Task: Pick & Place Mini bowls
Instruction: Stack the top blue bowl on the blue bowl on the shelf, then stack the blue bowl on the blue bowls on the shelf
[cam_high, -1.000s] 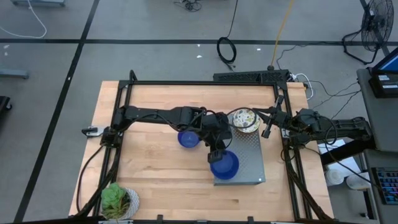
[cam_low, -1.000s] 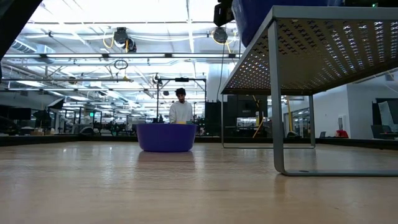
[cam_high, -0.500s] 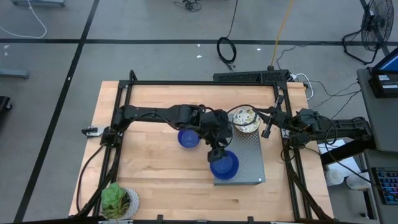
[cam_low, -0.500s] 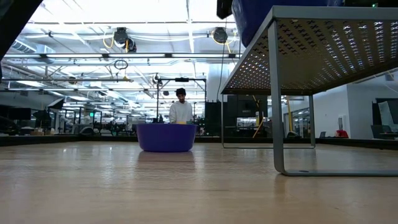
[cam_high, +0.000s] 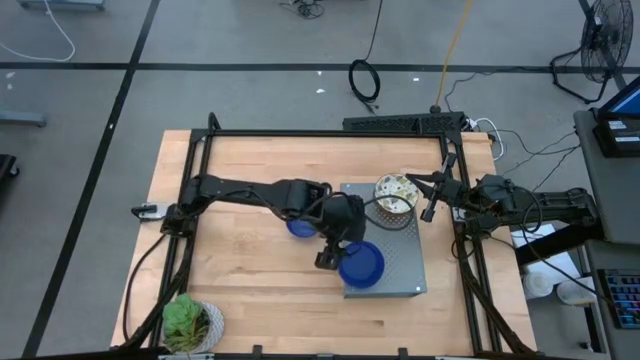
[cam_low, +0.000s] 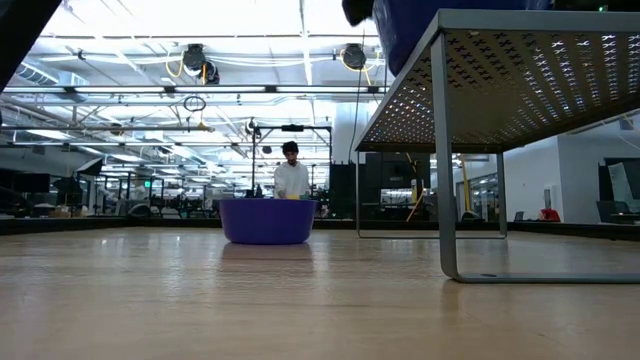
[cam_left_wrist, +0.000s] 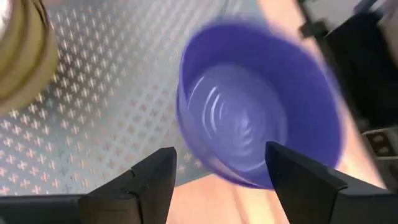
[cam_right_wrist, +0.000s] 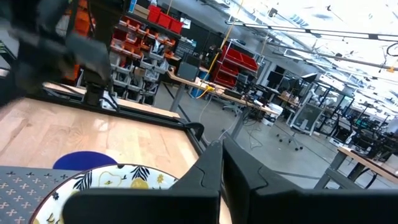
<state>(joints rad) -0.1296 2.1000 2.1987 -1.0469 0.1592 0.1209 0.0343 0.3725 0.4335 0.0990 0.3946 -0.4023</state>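
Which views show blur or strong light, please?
Left wrist view: the blue bowl on the rack is smeared by motion blur. Right wrist view: the left part is blurred. Low view: bright ceiling lights wash out the top.

no text, label, brand, number or sign can be read anywhere in these views.
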